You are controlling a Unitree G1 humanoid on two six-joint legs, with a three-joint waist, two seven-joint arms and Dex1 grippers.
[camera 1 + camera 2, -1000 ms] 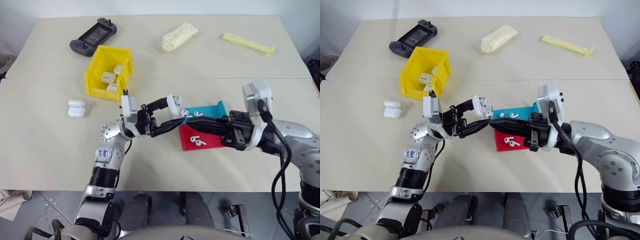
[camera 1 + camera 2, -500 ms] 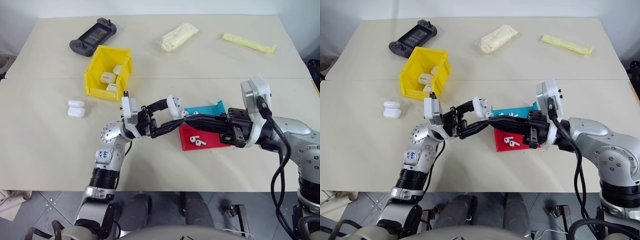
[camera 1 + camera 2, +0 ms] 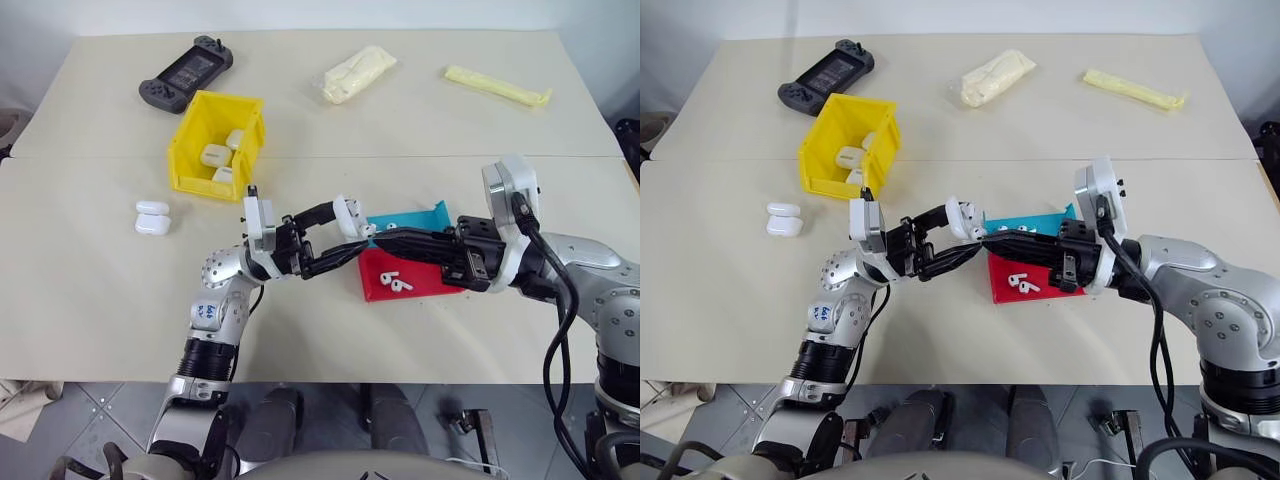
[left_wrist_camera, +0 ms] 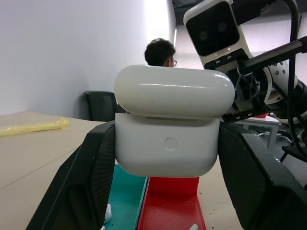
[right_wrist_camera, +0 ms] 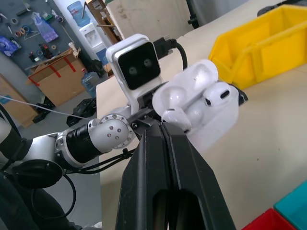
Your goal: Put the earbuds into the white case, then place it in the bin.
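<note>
- The left gripper (image 3: 345, 232) stays clamped on the white case (image 3: 352, 214) at mid-frame, lid wide open, and has barely budged over the last second.
- The right gripper (image 3: 381, 243), fingers pressed together, has crept in from the right; its tips are now right at the case, where a second ago there was a small gap.
- My read: the earbud-loading step is in hand, with the drop into the bin (image 3: 214, 143) at upper left yet to come.
- The right wrist view shows what the head views cannot: one earbud (image 5: 218, 95) seated in the open case (image 5: 206, 108), and another rounded white piece at the closed fingertips; whether it is pinched I cannot tell.
- The left wrist view gives the case's (image 4: 169, 125) back, lid wide open, squeezed between both black fingers (image 4: 91, 177).
- Spare earbuds (image 3: 398, 284) lie in the red tray (image 3: 430, 283), lower centre, the blue tray (image 3: 418, 219) just behind it.
- One more case sits at left on the table (image 3: 90, 290).
</note>
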